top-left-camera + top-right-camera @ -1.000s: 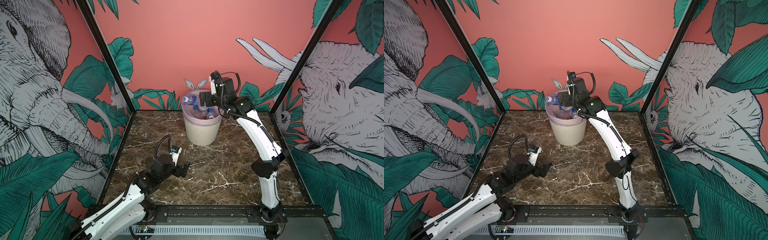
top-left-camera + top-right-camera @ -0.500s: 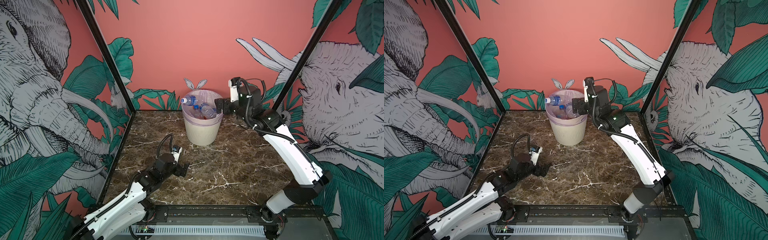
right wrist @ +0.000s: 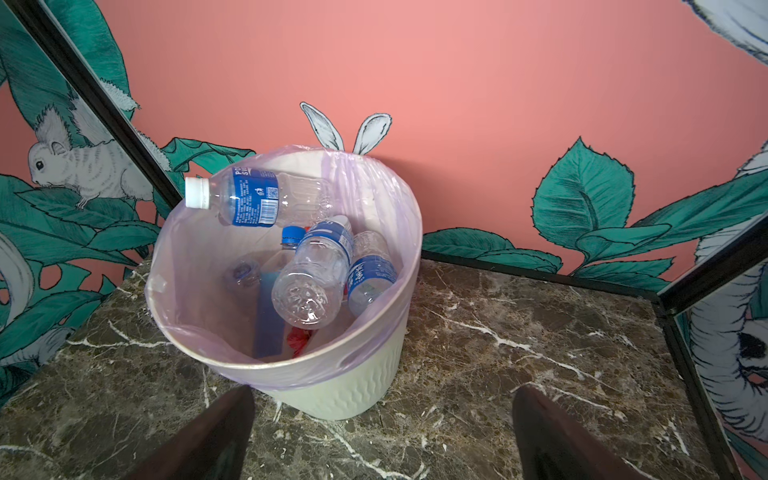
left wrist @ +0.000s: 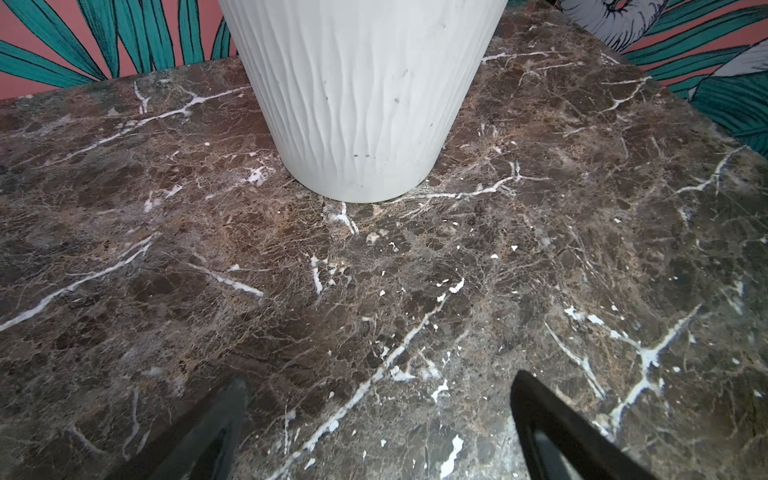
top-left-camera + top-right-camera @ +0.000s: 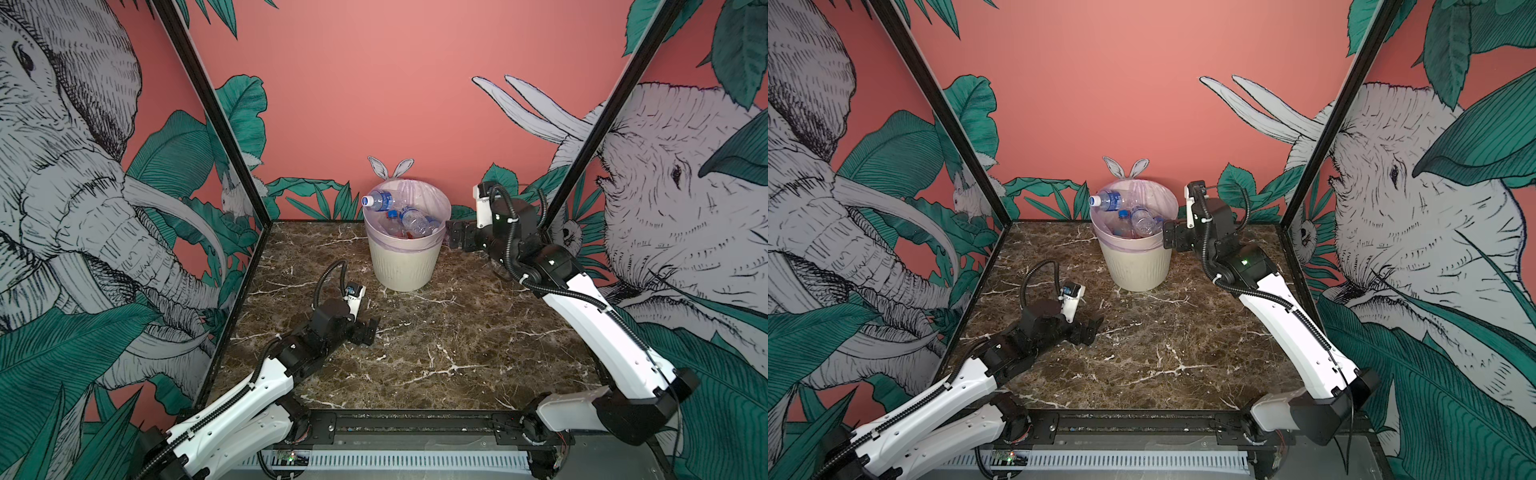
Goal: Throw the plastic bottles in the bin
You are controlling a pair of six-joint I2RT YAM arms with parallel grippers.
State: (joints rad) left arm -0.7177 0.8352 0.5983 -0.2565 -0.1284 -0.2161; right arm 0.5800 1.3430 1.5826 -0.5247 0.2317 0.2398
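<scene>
Though near, bin (image 3: 353, 399) beyond right jaws.

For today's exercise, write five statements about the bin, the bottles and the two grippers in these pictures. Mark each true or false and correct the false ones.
1. The bin stands upright on the table. True.
2. The right gripper holds a bottle. False: it is open and empty, beside the bin's rim.
3. A white-capped bottle rests on the bin's rim, cap poking out over it. True.
4. The left gripper is clamped on the bin. False: it is open, low over the table and apart from the bin.
5. Bottles lie scattered on the table. False: every bottle in view is in the bin.
</scene>
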